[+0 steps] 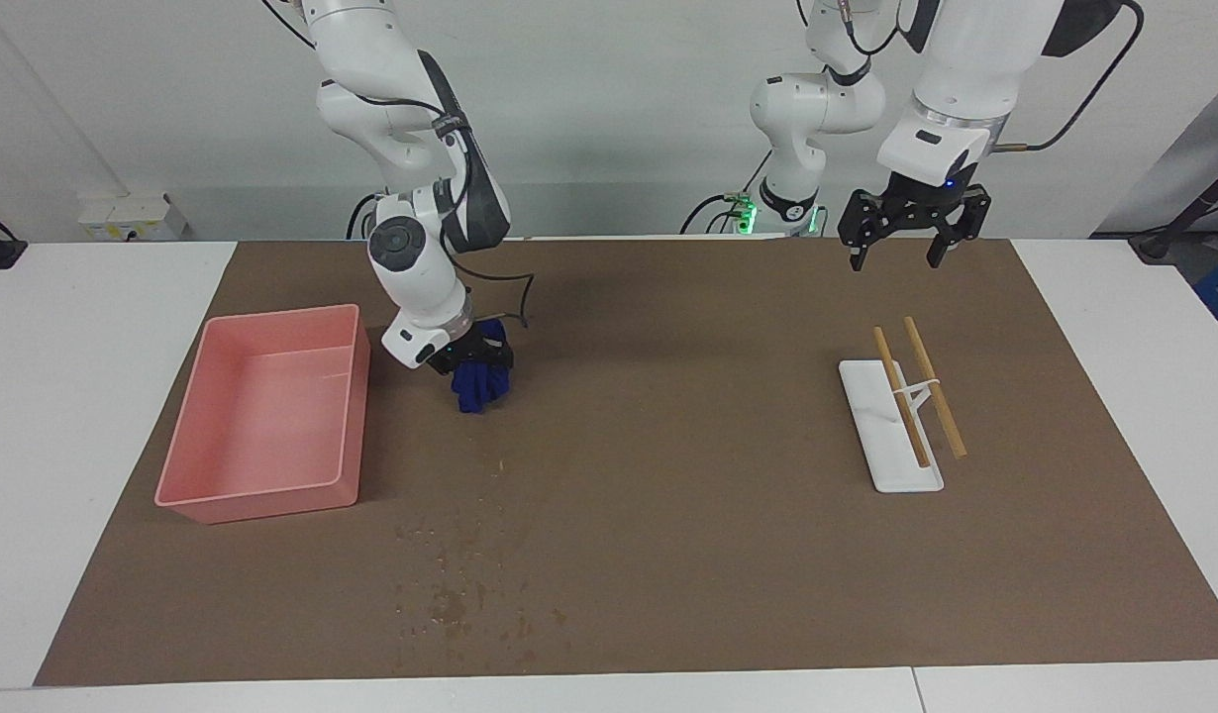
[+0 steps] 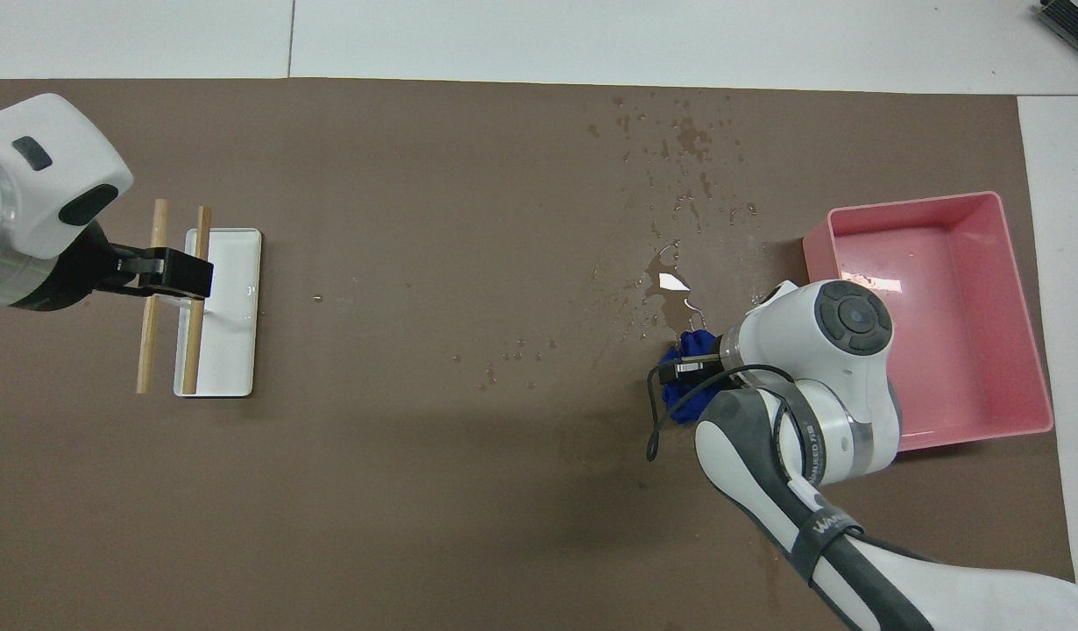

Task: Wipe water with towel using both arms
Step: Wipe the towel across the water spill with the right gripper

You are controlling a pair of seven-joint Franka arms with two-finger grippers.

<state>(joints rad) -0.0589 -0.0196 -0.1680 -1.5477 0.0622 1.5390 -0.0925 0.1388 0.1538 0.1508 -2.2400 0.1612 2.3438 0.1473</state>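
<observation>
The blue towel (image 1: 480, 388) is bunched up in my right gripper (image 1: 478, 371), which is shut on it low over the brown mat, beside the pink bin. In the overhead view the towel (image 2: 682, 399) shows under the right gripper (image 2: 690, 368). The water (image 1: 451, 594) is a loose patch of dark specks farther from the robots than the towel. In the overhead view the water (image 2: 679, 140) runs from a small shiny puddle just past the towel out toward the mat's edge. My left gripper (image 1: 896, 259) is open and empty, raised over the mat near the wooden sticks; it also shows in the overhead view (image 2: 166, 272).
A pink bin (image 1: 272, 317) (image 2: 907, 206) stands at the right arm's end of the mat. A white tray (image 1: 906, 475) (image 2: 232, 350) with two wooden sticks (image 1: 936, 391) (image 2: 149, 333) on a small stand lies at the left arm's end.
</observation>
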